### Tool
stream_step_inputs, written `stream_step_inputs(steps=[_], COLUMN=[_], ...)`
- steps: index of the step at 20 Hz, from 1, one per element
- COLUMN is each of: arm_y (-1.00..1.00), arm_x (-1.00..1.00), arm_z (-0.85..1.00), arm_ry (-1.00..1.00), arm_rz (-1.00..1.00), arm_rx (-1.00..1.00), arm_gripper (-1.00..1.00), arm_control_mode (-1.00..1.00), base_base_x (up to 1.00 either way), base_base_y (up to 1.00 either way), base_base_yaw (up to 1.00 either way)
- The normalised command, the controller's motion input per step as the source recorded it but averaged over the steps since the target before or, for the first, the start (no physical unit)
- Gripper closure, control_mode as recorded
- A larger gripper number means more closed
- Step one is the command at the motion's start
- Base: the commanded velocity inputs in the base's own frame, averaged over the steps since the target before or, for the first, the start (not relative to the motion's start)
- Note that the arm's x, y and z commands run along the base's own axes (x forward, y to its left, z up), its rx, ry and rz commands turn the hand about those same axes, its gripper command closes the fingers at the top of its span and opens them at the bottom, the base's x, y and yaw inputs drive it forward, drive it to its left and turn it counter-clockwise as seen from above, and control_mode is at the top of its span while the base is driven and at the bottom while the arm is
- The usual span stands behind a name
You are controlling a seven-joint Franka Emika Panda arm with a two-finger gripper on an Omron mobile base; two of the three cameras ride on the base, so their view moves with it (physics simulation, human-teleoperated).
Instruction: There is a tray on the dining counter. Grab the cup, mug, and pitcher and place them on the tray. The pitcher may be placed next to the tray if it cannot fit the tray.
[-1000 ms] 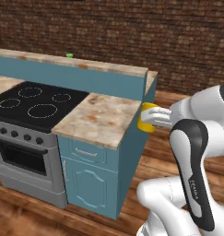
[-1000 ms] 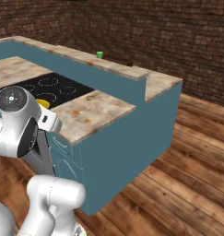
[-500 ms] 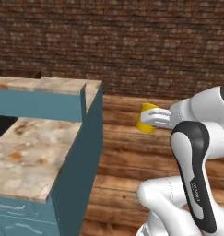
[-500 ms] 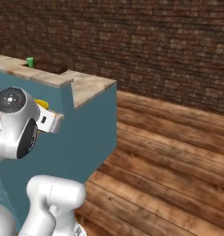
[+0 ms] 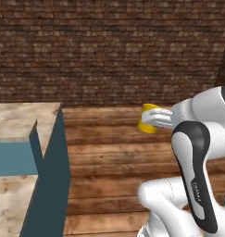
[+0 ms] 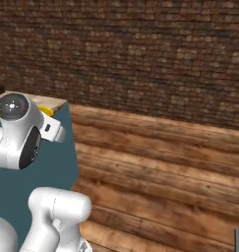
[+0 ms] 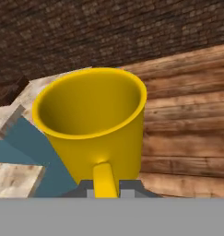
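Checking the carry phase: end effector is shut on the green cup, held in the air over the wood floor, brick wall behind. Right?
Not quite: it is the yellow mug, not a green cup. The hand view shows its yellow body and handle right at the end effector, and the left base view shows the same yellow mug at the arm's tip. The rest stands: shut grip, held in the air over the wood floor, brick wall behind.

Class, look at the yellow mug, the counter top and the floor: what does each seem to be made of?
Mug: probably glazed ceramic or plastic; smooth, even yellow, faint sheen.
Counter top: seemingly polished stone; beige mottled veining.
Floor: wood planks; brown grain, long board seams.
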Motion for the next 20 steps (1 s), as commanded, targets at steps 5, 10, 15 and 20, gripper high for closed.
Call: stream_step_inputs(steps=[5, 10, 15, 20], arm_y=[0.00, 0.00, 0.00, 0.00], arm_x=[0.00, 0.00, 0.00, 0.00], arm_z=[0.00, 0.00, 0.00, 0.00], arm_ry=[0.00, 0.00, 0.00, 0.00], arm_rz=[0.00, 0.00, 0.00, 0.00], arm_rx=[0.00, 0.00, 0.00, 0.00], arm_gripper=[1.00, 1.00, 1.00, 1.00], arm_control_mode=[1.00, 1.00, 1.00, 1.00], base_base_x=[1.00, 1.00, 1.00, 1.00], base_base_y=[0.16, 0.09, 0.01, 0.00], base_base_yaw=[-0.20, -0.04, 0.07, 0.27])
